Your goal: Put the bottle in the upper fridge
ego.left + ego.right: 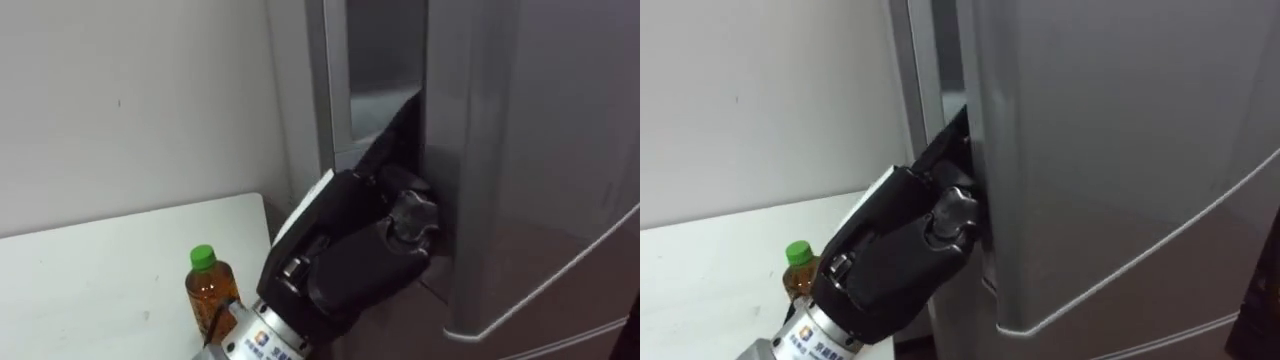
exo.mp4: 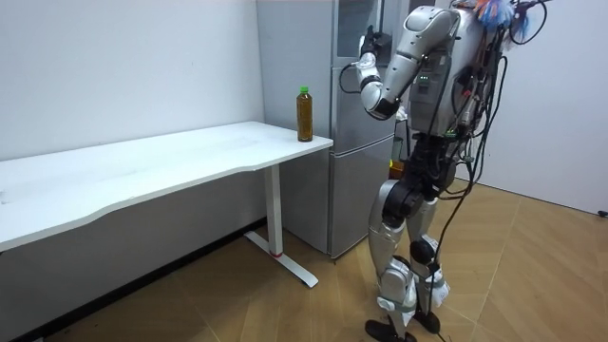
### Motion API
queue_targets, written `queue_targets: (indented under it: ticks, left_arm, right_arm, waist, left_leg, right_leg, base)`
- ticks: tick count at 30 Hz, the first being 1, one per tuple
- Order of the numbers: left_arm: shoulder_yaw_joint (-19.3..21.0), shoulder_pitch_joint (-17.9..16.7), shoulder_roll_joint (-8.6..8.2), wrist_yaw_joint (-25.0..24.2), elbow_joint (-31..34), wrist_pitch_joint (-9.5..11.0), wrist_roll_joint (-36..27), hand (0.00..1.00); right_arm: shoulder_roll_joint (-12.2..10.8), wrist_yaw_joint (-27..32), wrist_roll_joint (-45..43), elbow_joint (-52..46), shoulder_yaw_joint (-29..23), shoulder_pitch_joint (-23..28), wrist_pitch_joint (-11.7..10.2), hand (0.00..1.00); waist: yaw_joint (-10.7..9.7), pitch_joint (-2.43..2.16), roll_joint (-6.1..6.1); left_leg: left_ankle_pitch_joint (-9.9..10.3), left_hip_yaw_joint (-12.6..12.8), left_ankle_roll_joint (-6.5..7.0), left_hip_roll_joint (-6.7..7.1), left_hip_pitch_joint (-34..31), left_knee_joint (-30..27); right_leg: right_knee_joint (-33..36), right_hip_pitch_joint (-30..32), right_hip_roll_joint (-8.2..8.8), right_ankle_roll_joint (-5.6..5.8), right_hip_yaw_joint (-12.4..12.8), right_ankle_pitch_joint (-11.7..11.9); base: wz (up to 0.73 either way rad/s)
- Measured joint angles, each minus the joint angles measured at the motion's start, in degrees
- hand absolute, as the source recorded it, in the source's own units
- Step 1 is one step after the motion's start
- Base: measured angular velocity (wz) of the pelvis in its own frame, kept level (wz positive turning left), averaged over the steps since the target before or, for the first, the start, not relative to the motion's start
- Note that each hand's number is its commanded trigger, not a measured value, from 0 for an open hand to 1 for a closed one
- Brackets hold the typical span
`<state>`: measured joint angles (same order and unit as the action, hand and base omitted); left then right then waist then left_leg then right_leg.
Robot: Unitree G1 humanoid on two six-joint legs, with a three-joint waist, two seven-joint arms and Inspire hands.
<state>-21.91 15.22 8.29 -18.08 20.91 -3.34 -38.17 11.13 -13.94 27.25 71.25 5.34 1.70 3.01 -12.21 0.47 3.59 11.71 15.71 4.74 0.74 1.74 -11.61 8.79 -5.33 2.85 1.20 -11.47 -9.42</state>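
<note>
In the left eye view, the left hand (image 1: 350, 240) sat at the edge of the door (image 1: 520, 150). Its fingers reached into the gap behind that edge with their tips hidden, so its grip could not be told. Below and left of the hand, the bottle (image 1: 210, 292) stood upright on the white worktop (image 1: 100, 270). It had a green cap and held amber liquid.

In the room view, the robot stood facing the grey fridge (image 2: 351, 180), hand raised to the upper door. The bottle stood lower, apart from the hand, at the worktop's corner.

In the right eye view, the bottle's cap showed beside the wrist.
</note>
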Motion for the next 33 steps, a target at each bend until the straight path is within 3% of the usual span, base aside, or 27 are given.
queue_targets:
  ticks: [1,2,6,8,9,11,12,13,15,33]
  left_arm:
    - [-0.47,0.00,-0.05,-0.84,0.00,-0.01,0.02,0.88]
    - [-0.72,0.01,-0.06,-1.14,0.00,-0.01,0.03,0.90]
    - [-1.93,0.01,0.04,-1.24,-0.38,-0.49,0.11,0.85]
    - [-2.62,0.01,0.03,-1.25,-0.82,-1.10,0.18,0.66]
    - [-3.47,0.01,0.34,-1.46,-0.89,-1.64,0.52,0.63]
    - [-5.17,0.02,0.45,-1.79,-1.21,-1.98,0.59,0.26]
    - [-5.71,0.02,0.62,-2.56,-1.27,-2.67,0.72,0.16]
    - [-6.02,0.02,0.88,-3.10,-1.26,-2.96,0.74,0.09]
    - [-6.05,0.09,1.23,-3.89,-1.26,-3.00,0.74,0.04]
    - [-7.72,0.14,1.97,-4.80,-1.31,-3.13,2.83,0.00]
  right_arm:
    - [0.01,0.00,-0.01,0.00,-0.20,-0.02,-0.04,0.00]
    - [0.01,0.00,-0.01,0.00,-0.36,-0.02,-0.08,0.00]
    - [0.16,0.05,-0.01,0.01,-0.62,-0.18,-0.53,0.00]
    - [0.20,0.07,-0.01,0.01,-1.10,-0.31,-0.56,0.00]
    - [0.25,0.07,0.00,0.01,-1.34,-0.30,-0.57,0.00]
    - [0.27,0.08,0.28,0.01,-1.59,-0.33,-0.57,0.00]
    - [0.25,0.04,0.53,0.01,-1.58,-0.36,-0.56,0.00]
    - [0.26,0.04,0.72,0.02,-1.58,-0.47,-0.56,0.00]
    - [0.26,0.03,0.89,0.05,-1.59,-0.49,-0.57,0.00]
    - [0.68,0.11,2.00,-0.06,-0.25,-0.64,-0.59,0.00]
  waist:
    - [-0.41,0.00,0.00]
    - [-0.63,0.00,0.00]
    - [-2.70,-0.05,0.13]
    - [-3.53,-0.01,0.39]
    - [-3.73,0.02,0.59]
    - [-4.05,0.01,0.77]
    - [-4.40,0.01,0.77]
    - [-4.63,0.01,0.77]
    - [-4.98,0.02,0.76]
    - [-5.33,0.17,0.98]
  left_leg:
    - [-0.02,0.06,0.04,0.00,0.00,0.00]
    - [-0.03,0.07,0.06,0.00,0.00,0.00]
    - [-0.07,0.13,0.14,-0.01,-0.09,0.03]
    - [-0.07,0.18,0.13,-0.04,-0.08,0.10]
    - [-0.09,0.41,0.11,-0.08,-0.05,0.21]
    - [-0.11,0.80,0.07,-0.13,0.03,0.31]
    - [-0.15,1.04,0.00,-0.13,0.25,0.33]
    - [-0.15,1.34,0.00,-0.16,0.42,0.43]
    - [-0.13,1.45,-0.03,-0.15,0.67,0.69]
    - [0.00,1.79,-0.25,-0.08,0.82,1.54]
  right_leg:
    - [0.00,0.04,-0.04,0.01,0.15,0.09]
    - [0.01,0.06,-0.06,0.02,0.19,0.14]
    - [0.01,0.23,-0.16,-0.02,0.36,0.18]
    - [-0.04,0.33,-0.18,-0.02,0.44,0.18]
    - [-0.10,0.44,-0.21,-0.02,0.56,0.18]
    - [-0.18,0.55,-0.21,-0.07,0.82,0.14]
    - [-0.22,0.55,-0.23,-0.11,1.27,0.09]
    - [-0.27,0.55,-0.38,-0.13,1.75,0.05]
    - [-0.40,0.56,-0.46,-0.14,2.09,0.04]
    - [-1.10,0.63,-0.69,-0.14,2.80,0.02]
  base:
    - [-0.07]
    - [-0.06]
    - [-0.01]
    - [-0.06]
    - [-0.10]
    - [-0.09]
    - [-0.12]
    - [-0.14]
    - [-0.17]
    - [-0.01]
